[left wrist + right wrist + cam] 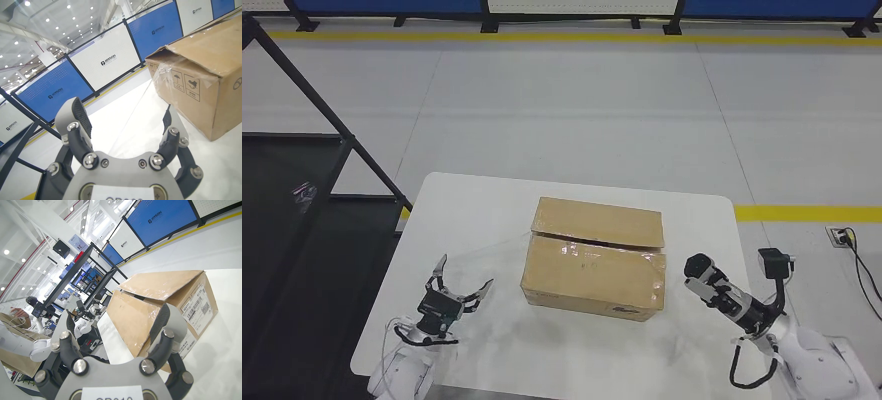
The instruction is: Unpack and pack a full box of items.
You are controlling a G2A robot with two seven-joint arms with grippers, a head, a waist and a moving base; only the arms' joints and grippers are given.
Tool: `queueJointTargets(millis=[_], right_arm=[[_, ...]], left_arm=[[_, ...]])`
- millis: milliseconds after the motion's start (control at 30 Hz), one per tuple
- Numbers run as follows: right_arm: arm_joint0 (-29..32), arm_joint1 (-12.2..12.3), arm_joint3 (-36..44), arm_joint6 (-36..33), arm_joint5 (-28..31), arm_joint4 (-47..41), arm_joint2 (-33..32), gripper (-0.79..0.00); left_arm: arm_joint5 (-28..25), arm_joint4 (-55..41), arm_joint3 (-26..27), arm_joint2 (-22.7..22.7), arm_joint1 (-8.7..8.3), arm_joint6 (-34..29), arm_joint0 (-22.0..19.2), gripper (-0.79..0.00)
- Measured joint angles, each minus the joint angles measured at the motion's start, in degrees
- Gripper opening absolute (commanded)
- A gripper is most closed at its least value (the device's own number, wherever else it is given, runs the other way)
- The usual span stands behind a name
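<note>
A brown cardboard box stands in the middle of the white table. Its top flaps are folded down, with a dark gap between them and loose clear tape along the seam. My left gripper is near the table's front left, apart from the box, open and holding nothing. In the left wrist view the box lies beyond the open gripper, off to one side. My right gripper is close to the box's right end. In the right wrist view it is open, facing the labelled end of the box.
A black metal frame stands beside the table's left edge. A floor socket with a cable lies to the right. Bare table surface runs along the front and back of the box.
</note>
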State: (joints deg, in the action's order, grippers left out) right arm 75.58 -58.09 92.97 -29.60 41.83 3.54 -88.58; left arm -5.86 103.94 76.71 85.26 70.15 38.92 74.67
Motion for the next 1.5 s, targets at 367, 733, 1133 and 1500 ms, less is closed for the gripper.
queueJointTargets(millis=[367, 733, 1133, 1500], right_arm=[[-2.85, 0.00, -4.23, -3.14, -2.27, -2.86, 1.69, 0.000], [-14.94, -0.84, -19.28, -14.70, 1.06, -16.68, 9.51, 0.000], [-21.01, -1.36, -25.96, -28.90, 3.83, -33.50, 13.54, 0.000], [-14.68, 1.77, -13.16, -33.80, -0.93, -40.65, 10.57, 0.000]], left_arm=[[-4.81, -7.19, 2.97, -0.81, 0.32, -0.91, -0.50, 0.000], [-17.33, -20.51, 4.65, 2.10, -0.18, -4.20, -1.69, 0.000], [-16.80, -20.81, 4.99, 1.17, -0.30, -4.42, -1.91, 0.000], [-17.72, -21.50, 6.34, -0.53, -0.27, -2.18, -2.59, 0.000]])
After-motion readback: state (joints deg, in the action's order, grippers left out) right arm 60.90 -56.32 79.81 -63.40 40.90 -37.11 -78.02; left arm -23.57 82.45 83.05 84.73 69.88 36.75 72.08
